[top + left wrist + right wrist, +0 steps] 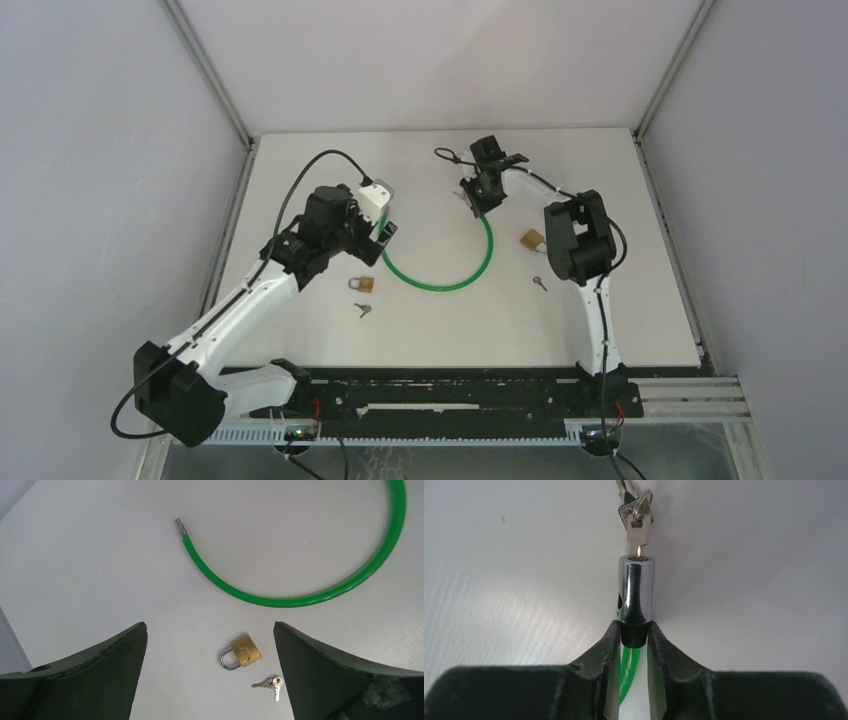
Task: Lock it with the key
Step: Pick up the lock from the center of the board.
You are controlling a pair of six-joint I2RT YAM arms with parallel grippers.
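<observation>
A green cable lock (pixel 440 283) lies curved on the table. My right gripper (pixel 634 630) is shut on the black collar of its chrome lock cylinder (pixel 636 595), and the green cable (pixel 626 670) runs back between the fingers. A key (pixel 636 532) on a ring sits in the cylinder's end. In the top view the right gripper (pixel 478 195) is at the far middle. My left gripper (pixel 210 625) is open and empty, above the table. The cable's free end with its metal pin (pixel 180 526) lies ahead of it, apart from the fingers.
A brass padlock (pixel 242 651) and a small pair of keys (pixel 270 683) lie between the left fingers, below them on the table. A second brass padlock (pixel 532 240) and a key (pixel 540 283) lie by the right arm. Walls enclose the table.
</observation>
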